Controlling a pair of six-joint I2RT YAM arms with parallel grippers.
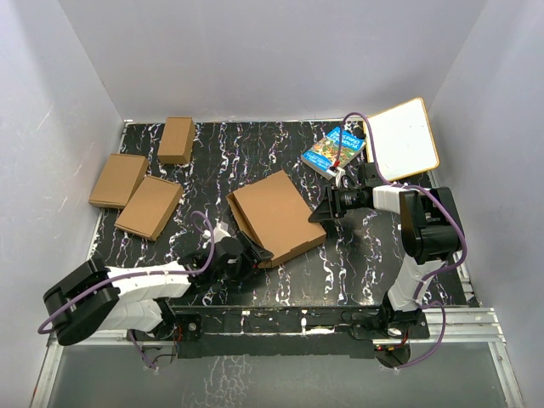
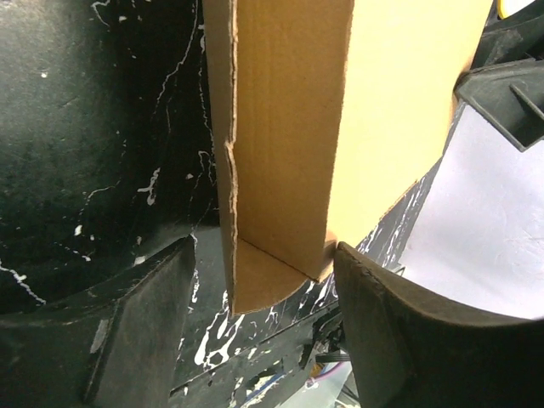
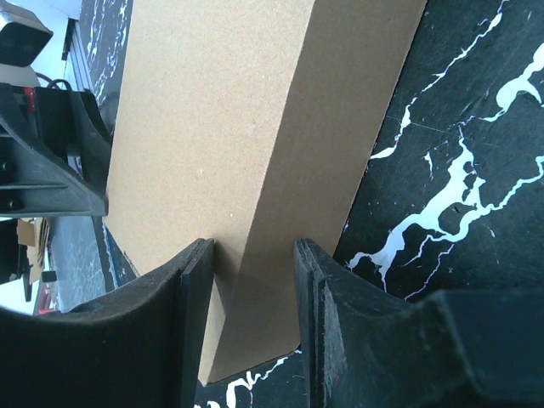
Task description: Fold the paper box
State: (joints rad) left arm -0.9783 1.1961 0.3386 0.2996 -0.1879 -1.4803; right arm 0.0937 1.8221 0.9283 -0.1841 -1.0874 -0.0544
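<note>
paper box [image 1: 276, 217]: sits on the counter [image 1: 221, 161], right between the two end effectors, lid looks slightly lifted

left end effector [image 2: 263, 251]: fingers apart, straddling an upright flap edge of the box; one finger touches the cardboard, the other is just off it

right end effector [image 3: 253, 246]: clamped on the box's side wall, cardboard running straight out ahead of the fingers

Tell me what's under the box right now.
Only the black marbled table shows around the box. Whatever lies beneath its base is covered by the cardboard; no view sees under it.
</note>
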